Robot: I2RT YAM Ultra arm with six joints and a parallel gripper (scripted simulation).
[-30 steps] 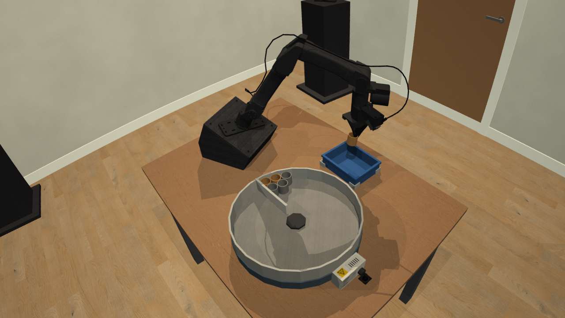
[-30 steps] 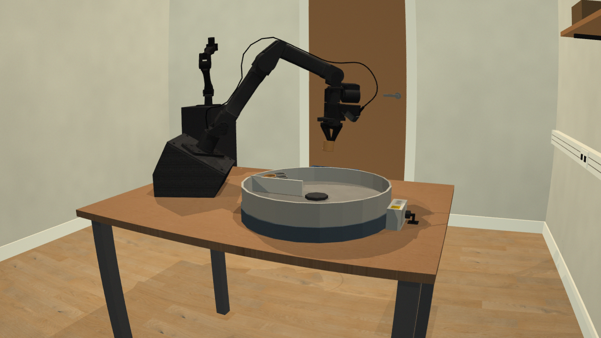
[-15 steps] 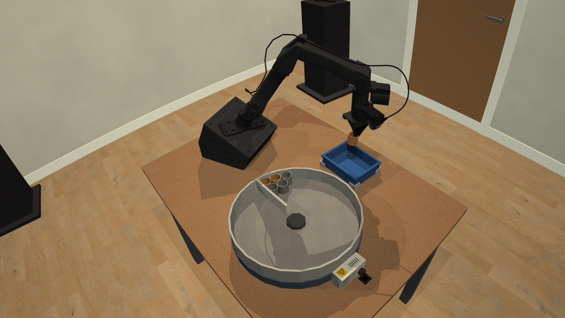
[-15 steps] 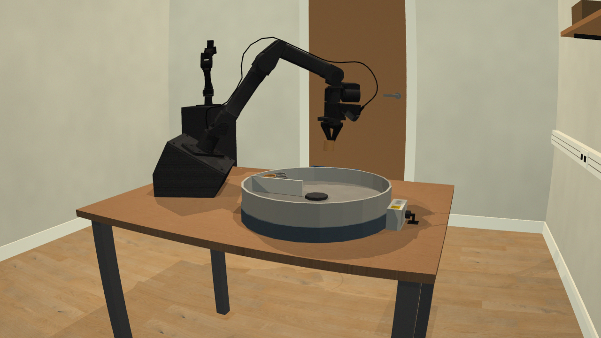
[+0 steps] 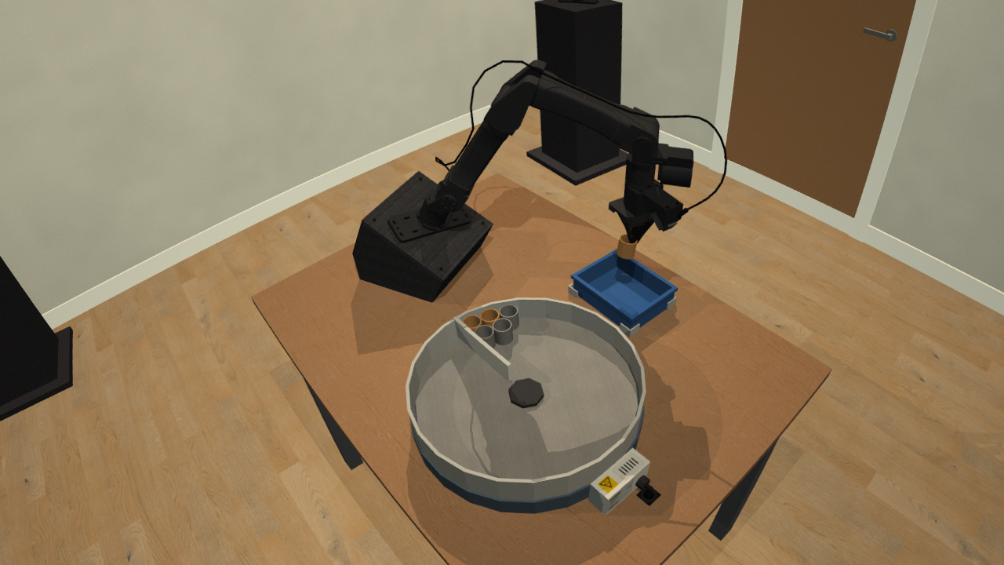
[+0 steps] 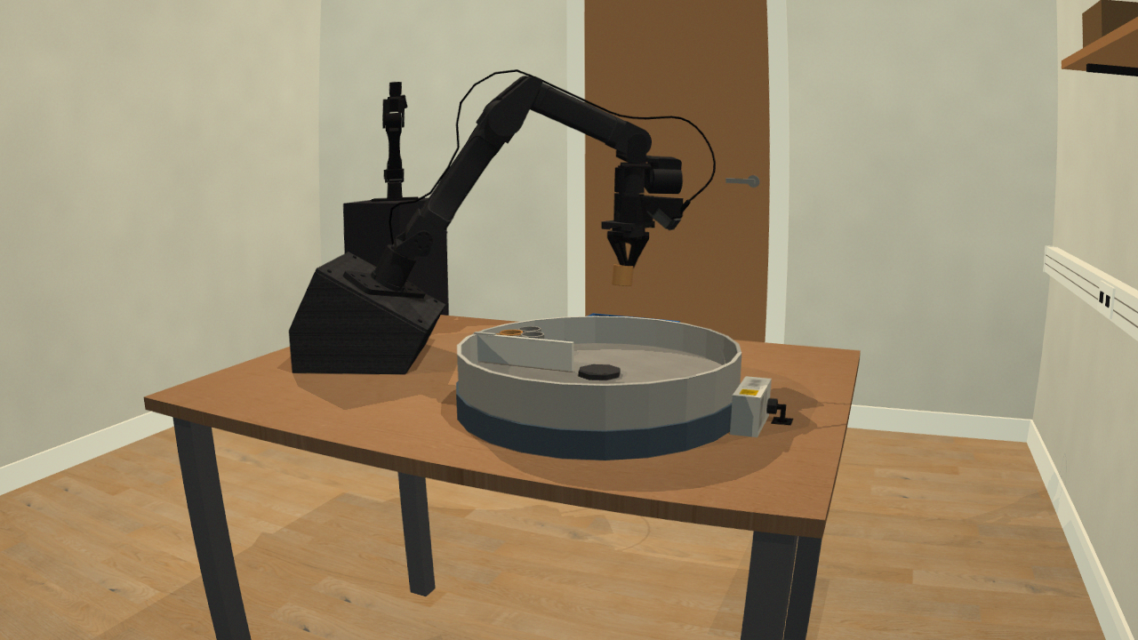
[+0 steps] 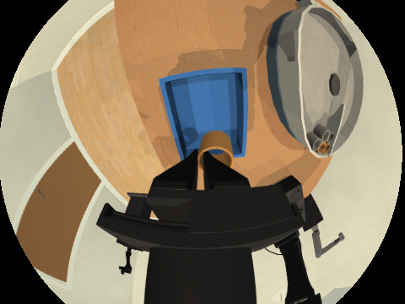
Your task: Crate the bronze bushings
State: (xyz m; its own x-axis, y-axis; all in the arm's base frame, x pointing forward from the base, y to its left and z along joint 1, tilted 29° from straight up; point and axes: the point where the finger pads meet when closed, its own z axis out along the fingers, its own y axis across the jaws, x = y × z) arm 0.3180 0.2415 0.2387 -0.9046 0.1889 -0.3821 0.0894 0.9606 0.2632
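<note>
My gripper [image 5: 632, 239] [image 6: 627, 263] [image 7: 200, 154] is shut on the wall of a bronze bushing [image 5: 626, 249] [image 6: 621, 276] [image 7: 216, 141]. It holds the bushing upright above the back end of the blue crate [image 5: 609, 300] [image 7: 245, 110]. No bushing shows inside the crate; the held one hides a little of it in the wrist view. On the grey turntable [image 5: 589, 369] [image 6: 605, 405] stand two more bronze bushings, one [image 5: 471, 321] by the divider and one [image 5: 489, 315] beside it. Three steel bushings [image 5: 508, 313] [image 5: 502, 329] [image 5: 485, 333] stand close against them.
A thin upright divider [image 5: 482, 348] [image 6: 524, 352] runs from the turntable rim towards its dark hub [image 5: 525, 392] [image 6: 598, 372]. A white control box [image 5: 619, 479] [image 6: 750, 407] sits at the turntable's outer side. Low white brackets hold the crate's corners.
</note>
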